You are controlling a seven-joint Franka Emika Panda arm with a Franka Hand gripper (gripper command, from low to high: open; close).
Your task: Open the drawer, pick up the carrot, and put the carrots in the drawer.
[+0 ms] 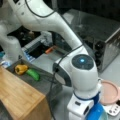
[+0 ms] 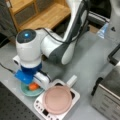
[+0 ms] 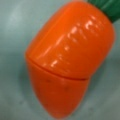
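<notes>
The arm is reaching down over the light-blue bowl (image 2: pixel 31 92), which is sitting on the grey table (image 2: pixel 85 62) at the near left in a front view, just left of the white hotplate (image 2: pixel 56 105). The gripper (image 2: pixel 32 83) is hanging inside the bowl, mostly hidden under the blue wrist block (image 2: pixel 25 76); its fingers are not showing, so I cannot tell whether they are apart or together.

The carrot (image 2: pixel 33 86) is lying in the bowl, directly under the wrist. In the wrist view the carrot (image 3: pixel 68 60) is filling almost the whole frame: glossy orange, with a seam across its middle, the blunt tip pointing down and a green top (image 3: pixel 106 7) at the upper right. It is resting on the pale bowl floor (image 3: pixel 15 30). No finger is showing in that view.

The pink pan (image 2: pixel 57 99) is sitting on the hotplate, touching nothing else. In a front view the same pan (image 1: pixel 110 91) is appearing at the right, near the wrist.

The drawer (image 1: pixel 42 82) is standing pulled out, at the left in a front view, beside the wooden cabinet (image 1: pixel 20 97). A yellow chunky piece (image 1: pixel 21 69) and a green vegetable (image 1: pixel 33 74) are lying in it, touching each other. No carrot is showing in the drawer.

The toaster oven (image 1: pixel 105 45) is standing at the far right of the table, well apart from the bowl.
</notes>
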